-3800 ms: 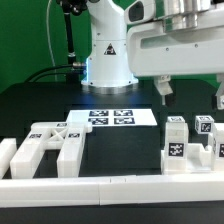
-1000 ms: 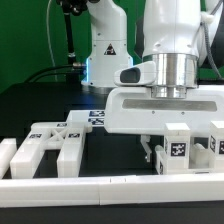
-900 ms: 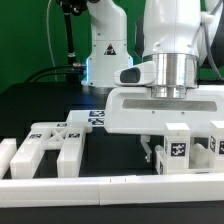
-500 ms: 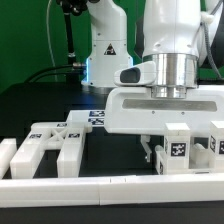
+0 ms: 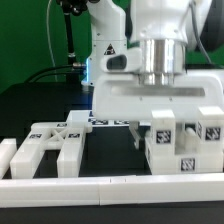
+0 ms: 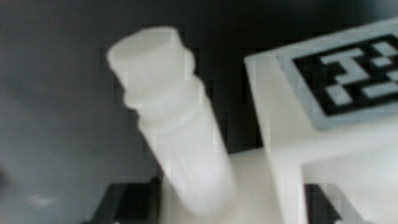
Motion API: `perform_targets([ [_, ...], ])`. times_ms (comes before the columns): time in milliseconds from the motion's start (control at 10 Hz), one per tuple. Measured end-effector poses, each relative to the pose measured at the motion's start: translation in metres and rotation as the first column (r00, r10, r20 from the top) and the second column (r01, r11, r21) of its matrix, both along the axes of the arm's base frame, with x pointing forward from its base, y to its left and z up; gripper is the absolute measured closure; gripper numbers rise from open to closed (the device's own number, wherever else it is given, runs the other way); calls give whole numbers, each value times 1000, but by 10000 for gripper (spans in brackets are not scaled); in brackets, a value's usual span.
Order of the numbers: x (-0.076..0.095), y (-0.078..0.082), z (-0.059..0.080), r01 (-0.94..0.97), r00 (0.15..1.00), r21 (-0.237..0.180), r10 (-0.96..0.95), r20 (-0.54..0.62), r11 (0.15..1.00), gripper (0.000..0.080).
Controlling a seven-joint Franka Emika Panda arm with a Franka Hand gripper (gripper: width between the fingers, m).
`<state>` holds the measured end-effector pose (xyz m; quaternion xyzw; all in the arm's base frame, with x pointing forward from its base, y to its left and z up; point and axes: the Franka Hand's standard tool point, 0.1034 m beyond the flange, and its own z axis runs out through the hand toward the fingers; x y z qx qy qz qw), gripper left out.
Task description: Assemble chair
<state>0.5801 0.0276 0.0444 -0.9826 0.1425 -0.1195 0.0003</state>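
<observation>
In the exterior view, we see the end effector down at a tagged chair block on the view's right. A pronged frame lies well apart on the counter. In the wrist view, the end effector is clenched on the block's body, the rounded post between the fingers, beside a tagged face.

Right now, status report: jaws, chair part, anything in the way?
Jaws shut on chair part, by its body. Border rail close in front. Frame piece apart, exterior view's left; not in the way.
</observation>
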Motion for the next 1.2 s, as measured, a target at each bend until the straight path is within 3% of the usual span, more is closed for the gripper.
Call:
perform_targets([
  [200,-8,-2,19,38,993,63,-30,-112,997,481],
  [300,-3,0,23,50,992,73,-40,-123,996,481],
  [400,-6,-1,20,49,990,74,-39,-138,996,481],
  [600,-14,0,21,66,954,117,-28,-299,991,481],
  [700,-18,6,26,20,897,91,22,-441,996,481],
  [800,-21,8,32,-5,811,94,59,-582,996,481],
  [900,-18,5,30,-22,771,104,82,-631,994,481],
  [1000,-24,6,25,-97,733,116,150,-664,988,481],
  [1200,-32,0,25,-59,627,131,139,-767,990,481],
])
